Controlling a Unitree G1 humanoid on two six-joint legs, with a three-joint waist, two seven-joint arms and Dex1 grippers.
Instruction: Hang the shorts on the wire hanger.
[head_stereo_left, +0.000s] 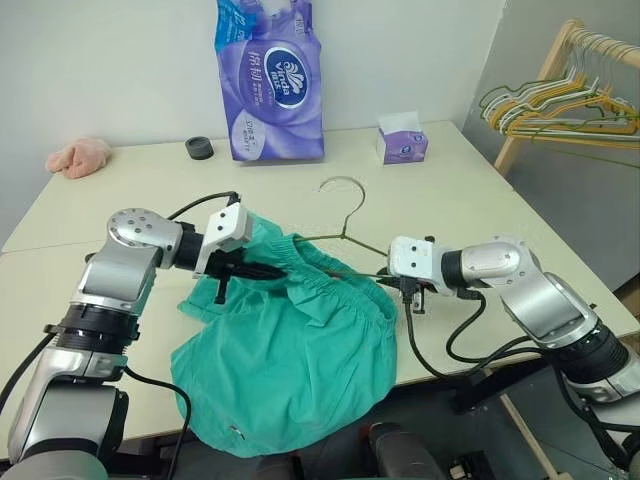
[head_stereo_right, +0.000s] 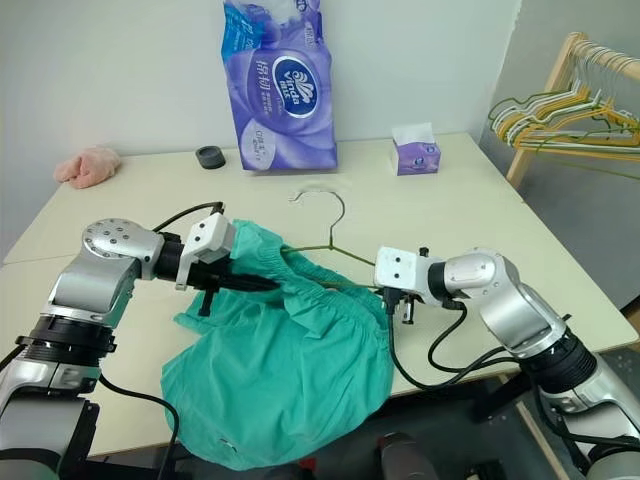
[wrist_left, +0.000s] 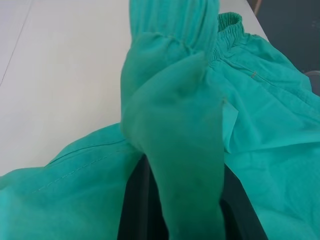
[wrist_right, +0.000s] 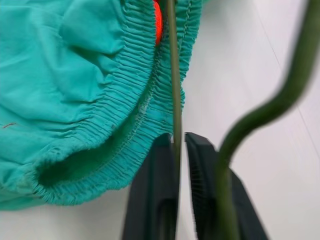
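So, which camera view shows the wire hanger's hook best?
The left eye view: the wire hanger shows its whole hook on the table. The right eye view shows it too. The right wrist view shows wire between the right gripper fingers.

shorts: soft matt cloth, gathered ribbed waistband | hanger: thin smooth wire | table: smooth matt top | tissue pack: glossy plastic wrap | rack: bare wood

Teal shorts (crumpled) on wire hanger
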